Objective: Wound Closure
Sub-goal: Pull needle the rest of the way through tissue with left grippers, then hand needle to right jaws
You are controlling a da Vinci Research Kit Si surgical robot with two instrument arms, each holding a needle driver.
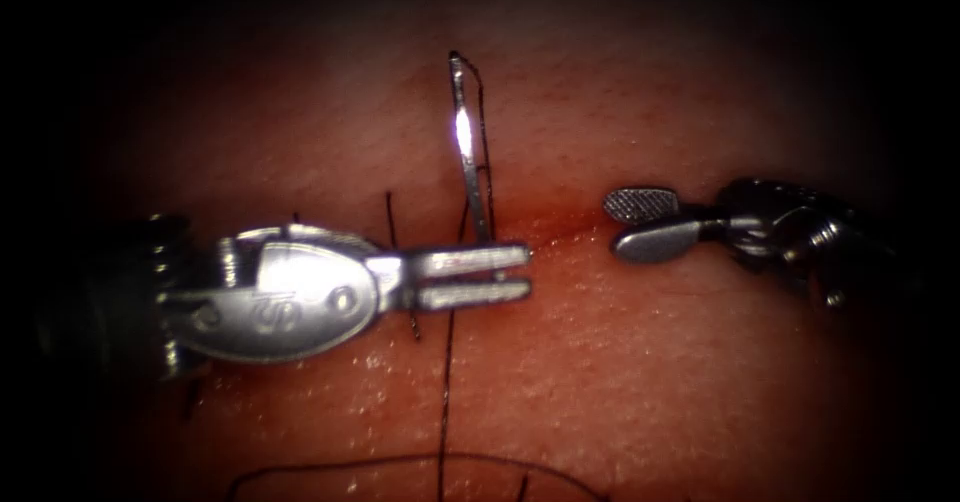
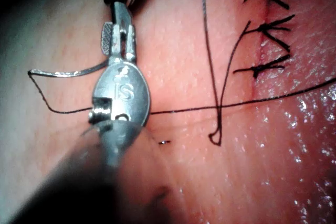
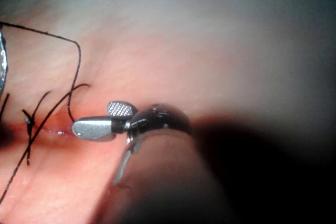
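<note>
The left steel needle driver (image 1: 500, 274) grips the curved silver needle (image 1: 466, 142) near its lower end, above the reddened cut (image 1: 560, 230); it looks clear of the tissue. The right driver (image 1: 640, 224) gapes empty beside the cut. Step unclear.

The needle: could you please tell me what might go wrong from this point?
1. The left tool grips the needle near one end, apparently clear of the tissue; the long free curve could swivel in its fingers.
2. The thread from the needle's tail runs past that tool and might snag.
3. The right tool, open and empty near the cut, could catch thread.
</note>
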